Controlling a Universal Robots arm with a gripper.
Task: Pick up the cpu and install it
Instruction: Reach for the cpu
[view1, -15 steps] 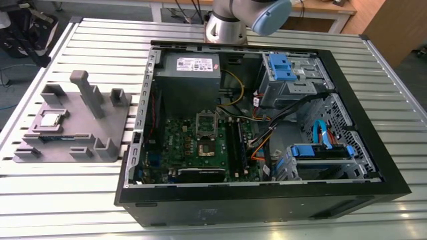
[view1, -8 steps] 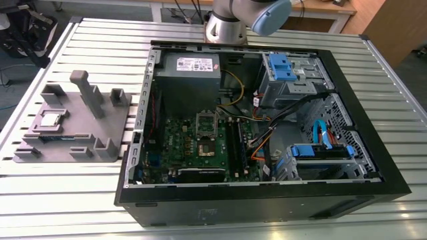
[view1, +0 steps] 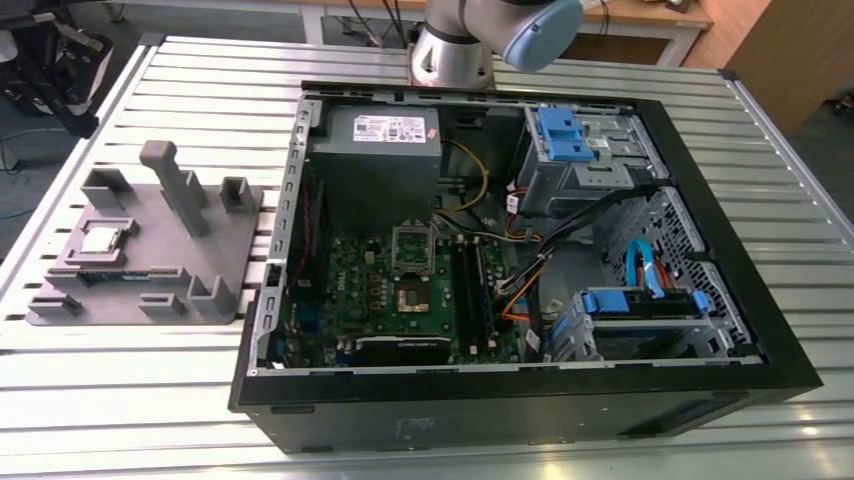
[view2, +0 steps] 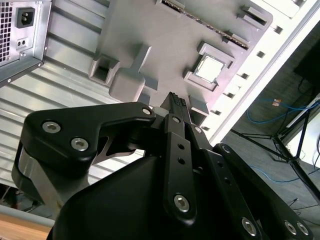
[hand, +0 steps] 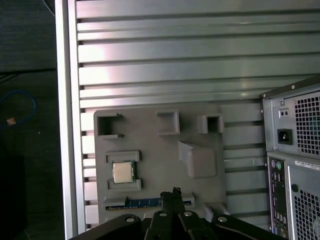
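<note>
Gripper (hand: 173, 192) clenched, holding nothing
Its fingertips meet, touching nothing; the cpu (hand: 122, 172) lies apart in the grey fixture's (hand: 150, 150) pocket.

Robotics lab — slatted aluminium bench (view1: 120, 400), opened computer case (view1: 507, 410), grey fixture (view1: 220, 250).

a grey plastic fixture (view1: 227, 250) lies on the slatted metal table (view1: 200, 70), just beside an open black computer case (view1: 534, 410), on the exterior view's left. a thin green memory stick (view1: 114, 271) sits in 1 fixture slot. inside the case are a green motherboard (view1: 354, 280), a grey power supply (view1: 380, 150) and orange cables (view1: 514, 295).
</note>
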